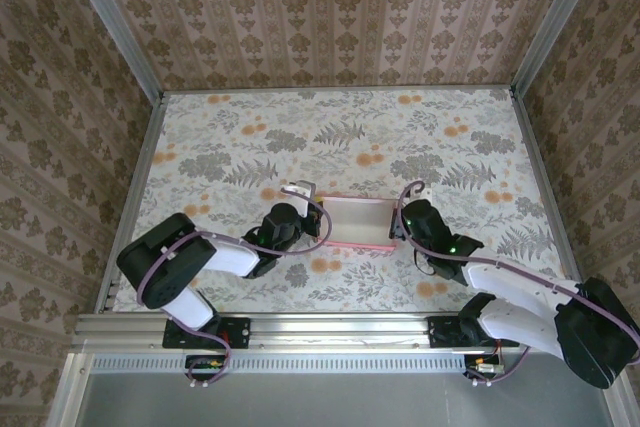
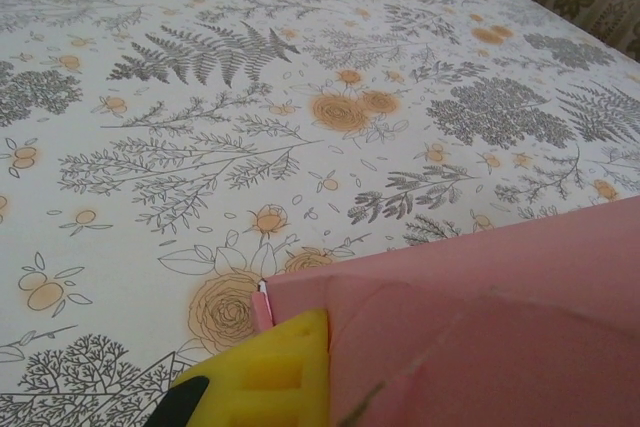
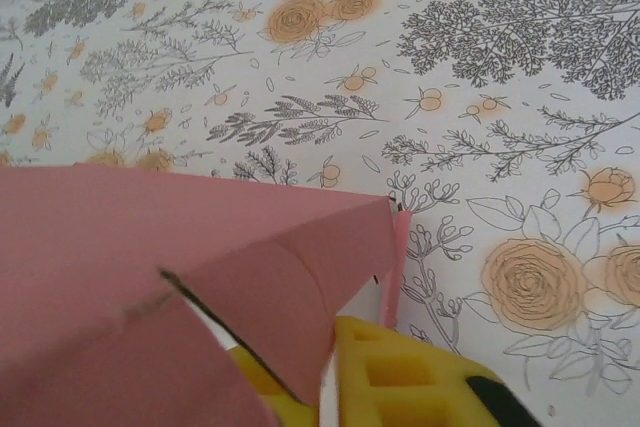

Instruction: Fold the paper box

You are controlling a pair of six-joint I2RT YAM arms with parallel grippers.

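Centrally, paper box on floral table, wallpapered walls around

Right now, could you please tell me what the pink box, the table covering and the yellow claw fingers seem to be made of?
Paper box: thin pink card, matte, judging by its sharp creases and cut edges.
Table covering: printed floral sheet, smooth and low-sheen; paper or vinyl, I cannot tell.
Claw fingers: yellow moulded plastic, likely, with recessed pockets.
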